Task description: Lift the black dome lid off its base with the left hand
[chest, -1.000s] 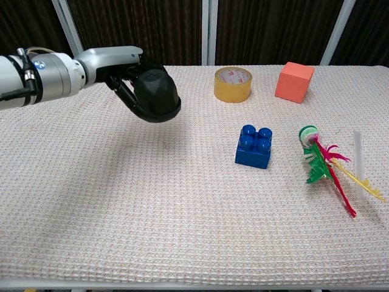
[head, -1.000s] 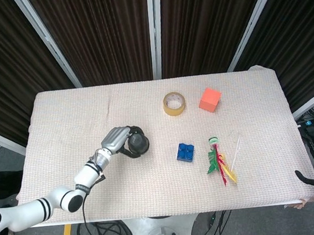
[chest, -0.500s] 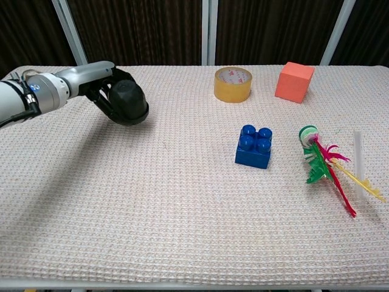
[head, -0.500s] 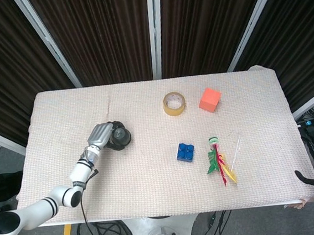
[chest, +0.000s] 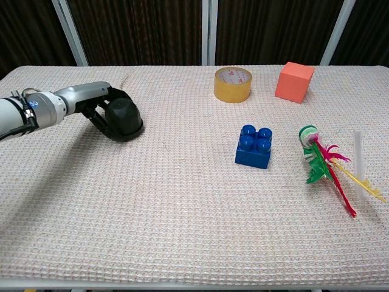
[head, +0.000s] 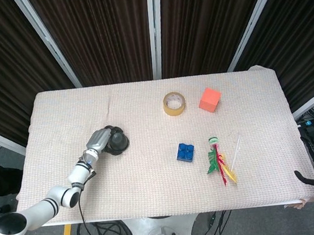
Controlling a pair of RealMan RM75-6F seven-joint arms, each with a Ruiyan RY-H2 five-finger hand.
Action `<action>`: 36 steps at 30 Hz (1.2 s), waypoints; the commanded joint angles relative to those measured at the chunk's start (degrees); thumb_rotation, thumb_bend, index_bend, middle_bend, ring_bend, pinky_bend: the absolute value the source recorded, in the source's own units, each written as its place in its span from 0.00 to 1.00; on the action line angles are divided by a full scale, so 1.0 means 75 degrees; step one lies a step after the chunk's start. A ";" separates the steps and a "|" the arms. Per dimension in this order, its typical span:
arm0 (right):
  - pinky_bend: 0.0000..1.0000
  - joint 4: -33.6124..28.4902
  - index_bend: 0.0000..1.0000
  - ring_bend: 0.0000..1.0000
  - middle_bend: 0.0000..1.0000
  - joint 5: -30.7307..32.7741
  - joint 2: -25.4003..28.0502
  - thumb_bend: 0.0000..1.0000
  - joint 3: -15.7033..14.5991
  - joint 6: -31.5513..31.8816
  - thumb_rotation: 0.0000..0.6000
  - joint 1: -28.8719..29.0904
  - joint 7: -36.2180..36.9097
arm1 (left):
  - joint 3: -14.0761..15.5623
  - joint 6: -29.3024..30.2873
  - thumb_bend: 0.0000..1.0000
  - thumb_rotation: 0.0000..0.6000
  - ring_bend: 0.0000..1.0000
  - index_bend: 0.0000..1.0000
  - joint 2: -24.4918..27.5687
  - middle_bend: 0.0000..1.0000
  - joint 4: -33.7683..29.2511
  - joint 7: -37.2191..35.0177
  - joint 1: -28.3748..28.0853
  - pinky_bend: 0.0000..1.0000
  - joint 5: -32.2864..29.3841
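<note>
The black dome lid (head: 118, 142) (chest: 124, 118) sits low on the left part of the table and appears to touch the cloth. My left hand (head: 99, 139) (chest: 99, 108) grips it from the left, with dark fingers wrapped around its sides. No separate base shows under or near the lid. Of my right hand (head: 304, 178), the pale body, dark thumb and fingers show at the table's right front corner in the head view.
A yellow tape roll (chest: 233, 84) and an orange cube (chest: 294, 81) stand at the back. A blue brick (chest: 254, 146) lies mid-table. To its right lie a green-capped feather toy (chest: 319, 160) and a clear straw (chest: 358, 161). The table is covered by a beige woven cloth (chest: 182, 207).
My left hand has carried the black lid leftward and down, from hanging above the table near the middle to the cloth at the left. The other objects have not moved.
</note>
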 commanded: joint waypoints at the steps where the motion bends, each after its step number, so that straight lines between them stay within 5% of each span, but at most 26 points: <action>1: 0.00 -0.0010 0.00 0.00 0.02 -0.0001 0.0016 0.19 0.0011 0.0030 1.00 -0.0009 0.0001 | 0.0009 0.0077 0.07 1.00 0.05 0.19 -0.0001 0.14 0.0028 -0.0169 0.0032 0.15 0.0104; 11: 0.00 -0.0030 0.00 0.00 0.02 0.0004 0.0030 0.19 0.0012 0.0027 1.00 -0.0012 0.0007 | -0.0052 0.0310 0.06 1.00 0.05 0.19 0.0265 0.14 -0.0345 -0.0302 0.0055 0.16 0.0307; 36: 0.00 0.0022 0.00 0.00 0.02 0.0077 0.0011 0.19 0.0032 -0.0027 1.00 -0.0006 0.0042 | -0.0270 0.0420 0.07 1.00 0.19 0.29 0.0479 0.41 -0.0774 0.0321 0.0098 0.26 -0.0029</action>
